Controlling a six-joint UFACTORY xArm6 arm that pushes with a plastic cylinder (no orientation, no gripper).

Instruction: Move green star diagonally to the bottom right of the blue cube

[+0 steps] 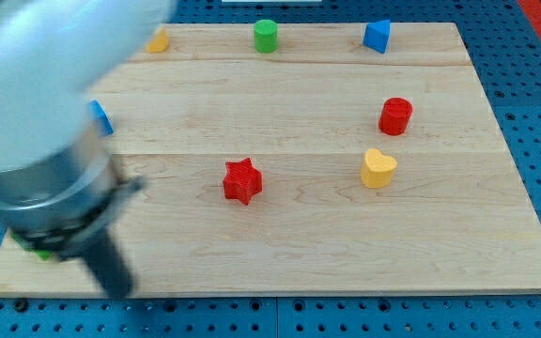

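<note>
The arm's blurred body fills the view's left. My dark rod runs down from it, and my tip (pixel 116 287) is near the board's bottom left edge. A small patch of green (pixel 41 252), probably the green star, shows just left of the rod; the arm hides most of it, so its shape is unclear. The blue cube (pixel 100 118) sits at the left above that, half hidden behind the arm. My tip is below the blue cube and a little right of the green patch.
A red star (pixel 242 180) lies mid-board. A yellow heart (pixel 378 168) and a red cylinder (pixel 395 115) are at the right. Along the top are a yellow-orange block (pixel 158 40), a green cylinder (pixel 266 36) and a blue wedge-like block (pixel 377 36).
</note>
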